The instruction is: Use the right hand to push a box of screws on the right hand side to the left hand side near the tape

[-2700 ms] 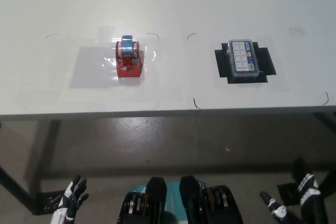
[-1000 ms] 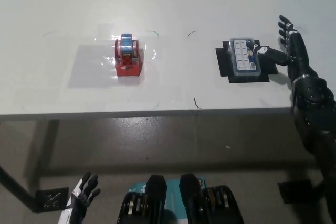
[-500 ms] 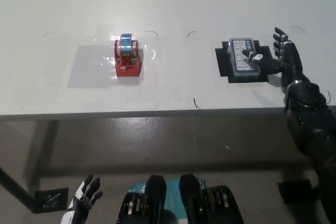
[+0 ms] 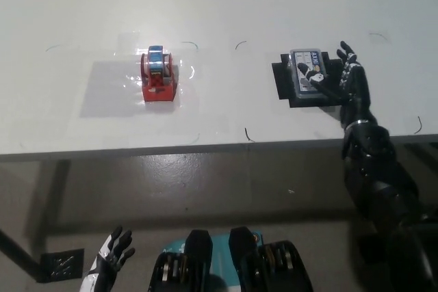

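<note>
The box of screws [image 4: 305, 73], clear with a blue-and-white label, lies on a black mat [image 4: 284, 85] at the table's right. My black right hand [image 4: 340, 76] is open, its fingers spread a little to the right of the box, one fingertip lying over the lid. The red tape dispenser [image 4: 157, 76] with a blue roll stands on the left part of the table, well apart from the box. My white left hand [image 4: 108, 259] hangs open in front of the table at the picture's lower left.
The white table [image 4: 219, 5] ends at a front edge running across the picture's middle, with floor below it. Thin pen marks [image 4: 248, 135] dot the surface between dispenser and box. A table leg [image 4: 17, 254] shows at lower left.
My right hand reached forward over the table to the box's right side and has moved in closer to it. The whole picture has shifted slightly left, so the camera moved.
</note>
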### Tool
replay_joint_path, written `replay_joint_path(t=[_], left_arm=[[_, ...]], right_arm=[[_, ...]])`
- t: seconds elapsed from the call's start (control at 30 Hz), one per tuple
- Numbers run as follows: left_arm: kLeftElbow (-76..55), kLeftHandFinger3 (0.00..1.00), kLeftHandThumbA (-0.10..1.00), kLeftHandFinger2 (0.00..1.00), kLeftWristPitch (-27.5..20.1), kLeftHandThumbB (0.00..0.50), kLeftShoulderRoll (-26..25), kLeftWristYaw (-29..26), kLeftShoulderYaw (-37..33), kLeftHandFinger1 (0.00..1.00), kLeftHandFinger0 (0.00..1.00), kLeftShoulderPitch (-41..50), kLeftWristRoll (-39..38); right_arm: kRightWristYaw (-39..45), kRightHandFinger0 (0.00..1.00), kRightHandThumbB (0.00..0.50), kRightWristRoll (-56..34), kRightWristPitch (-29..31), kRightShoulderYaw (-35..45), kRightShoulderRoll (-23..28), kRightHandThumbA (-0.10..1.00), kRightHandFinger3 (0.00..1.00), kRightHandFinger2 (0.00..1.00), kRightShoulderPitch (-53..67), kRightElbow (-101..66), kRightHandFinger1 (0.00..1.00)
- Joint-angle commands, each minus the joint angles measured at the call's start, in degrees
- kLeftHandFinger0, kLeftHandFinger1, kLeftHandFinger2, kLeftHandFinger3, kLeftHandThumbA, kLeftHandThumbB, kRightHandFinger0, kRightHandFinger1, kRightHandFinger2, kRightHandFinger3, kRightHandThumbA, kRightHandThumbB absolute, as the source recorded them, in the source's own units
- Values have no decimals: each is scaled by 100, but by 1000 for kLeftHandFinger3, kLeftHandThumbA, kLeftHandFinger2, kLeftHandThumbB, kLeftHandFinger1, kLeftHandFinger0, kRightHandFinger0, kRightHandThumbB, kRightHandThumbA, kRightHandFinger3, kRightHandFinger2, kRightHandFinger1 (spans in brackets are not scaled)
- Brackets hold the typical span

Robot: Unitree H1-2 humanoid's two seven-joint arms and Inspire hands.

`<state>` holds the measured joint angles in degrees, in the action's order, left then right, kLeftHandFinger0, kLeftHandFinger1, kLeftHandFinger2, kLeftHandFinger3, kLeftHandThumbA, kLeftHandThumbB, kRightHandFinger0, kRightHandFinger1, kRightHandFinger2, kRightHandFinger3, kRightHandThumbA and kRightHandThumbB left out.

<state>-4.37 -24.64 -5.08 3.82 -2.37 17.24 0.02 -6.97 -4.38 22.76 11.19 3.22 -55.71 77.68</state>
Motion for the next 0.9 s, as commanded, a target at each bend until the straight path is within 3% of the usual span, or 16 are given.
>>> replay_joint_path(t=[0.0, 0.07, 0.5, 0.67, 0.87], left_arm=[[-237, 1000, 1000, 1000, -182, 70, 4, 32, -27, 1000, 1000, 46, 0], [-293, 1000, 1000, 1000, -118, 66, 9, 26, -24, 1000, 1000, 71, -2], [-280, 1000, 999, 1000, -176, 63, -19, 52, -25, 1000, 1000, 47, -62], [-244, 1000, 987, 1000, -227, 39, -19, 56, -29, 1000, 1000, 27, -60], [-251, 1000, 991, 1000, -209, 54, -10, 68, -51, 1000, 1000, 19, -87]], right_arm=[[212, 1000, 162, -239, -23, 47, -671, 1000, 1000, 1000, 45, 112, 1000], [231, 1000, 143, -277, 40, 64, -752, 1000, 1000, 1000, 45, 106, 1000], [321, 1000, 144, -440, 174, 87, -1074, 1000, 1000, 1000, -55, 71, 1000], [288, 1000, 146, -504, 173, 88, -1173, 1000, 1000, 1000, -121, 52, 1000], [257, 1000, 150, -546, 192, 86, -1317, 1000, 1000, 1000, -188, 59, 1000]])
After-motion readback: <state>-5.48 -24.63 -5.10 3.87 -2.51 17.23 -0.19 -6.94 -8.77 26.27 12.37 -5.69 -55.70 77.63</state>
